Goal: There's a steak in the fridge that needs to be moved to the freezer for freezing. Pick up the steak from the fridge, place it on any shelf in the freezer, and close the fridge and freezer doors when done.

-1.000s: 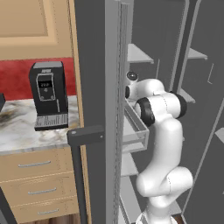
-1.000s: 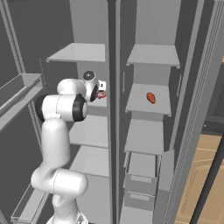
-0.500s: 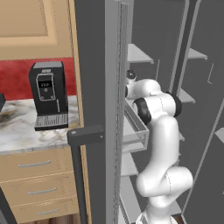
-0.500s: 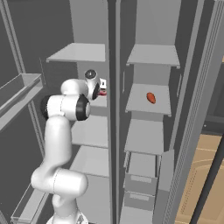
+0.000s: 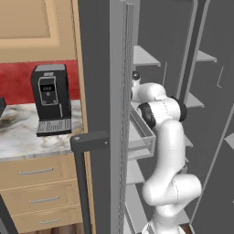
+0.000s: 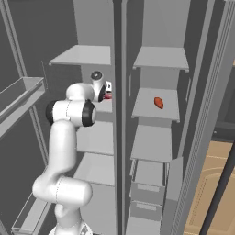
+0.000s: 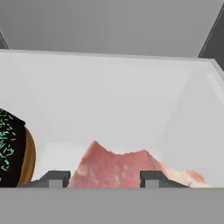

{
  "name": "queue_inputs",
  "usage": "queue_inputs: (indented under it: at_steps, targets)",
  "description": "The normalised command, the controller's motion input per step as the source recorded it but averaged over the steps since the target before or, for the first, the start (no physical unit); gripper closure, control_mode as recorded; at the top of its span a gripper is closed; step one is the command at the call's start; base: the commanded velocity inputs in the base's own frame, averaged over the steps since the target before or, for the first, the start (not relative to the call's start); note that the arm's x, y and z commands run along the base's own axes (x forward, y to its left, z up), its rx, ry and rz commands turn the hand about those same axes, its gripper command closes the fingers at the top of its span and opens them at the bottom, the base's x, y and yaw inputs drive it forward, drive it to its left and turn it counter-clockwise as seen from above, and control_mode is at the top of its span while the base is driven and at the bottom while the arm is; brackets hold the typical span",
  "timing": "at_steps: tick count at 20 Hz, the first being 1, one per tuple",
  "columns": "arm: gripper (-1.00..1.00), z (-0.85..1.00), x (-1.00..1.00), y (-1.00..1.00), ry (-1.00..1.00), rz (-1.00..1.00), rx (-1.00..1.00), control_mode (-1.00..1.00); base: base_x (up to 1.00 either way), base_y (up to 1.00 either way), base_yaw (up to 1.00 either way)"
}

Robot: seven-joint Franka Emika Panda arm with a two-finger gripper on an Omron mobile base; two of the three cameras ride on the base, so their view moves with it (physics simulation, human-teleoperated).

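A: Where is the flat pinkish-red steak [image 7: 119,168]?

B: On a broad pale shelf [image 7: 109,109] of the wider grey fridge compartment [image 6: 87,55], directly between the two dark fingertips [image 7: 54,178] of the gripper [image 7: 103,179].

A: Is the gripper clamped on it?

B: I cannot tell. The tips flank the meat, but contact isn't visible.

A: Anything else beside the steak?

B: A brown round pastry with dark icing and green sprinkles [image 7: 13,151] just left of it in the hand view. A small reddish-brown item [image 6: 158,102] lies on a short shelf of the narrower freezer compartment [image 6: 158,57].
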Motion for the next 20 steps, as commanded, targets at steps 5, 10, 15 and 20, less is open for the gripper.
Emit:
queue_inputs:
  at_steps: [5,10,15,20]
  targets:
    - [1.00,-0.12,-0.25,-0.14,0.02,0.00,0.00,-1.00,0.00,0.00,0.00]
    - [1.00,0.01,-0.61,0.00,-0.07,0.00,0.00,-1.00,0.00,0.00,0.00]
    - [1.00,0.00,-0.69,-0.08,-0.09,0.00,0.00,-1.00,0.00,0.00,0.00]
    - [1.00,0.24,-0.91,-0.01,-0.20,0.00,0.00,-1.00,0.00,0.00,0.00]
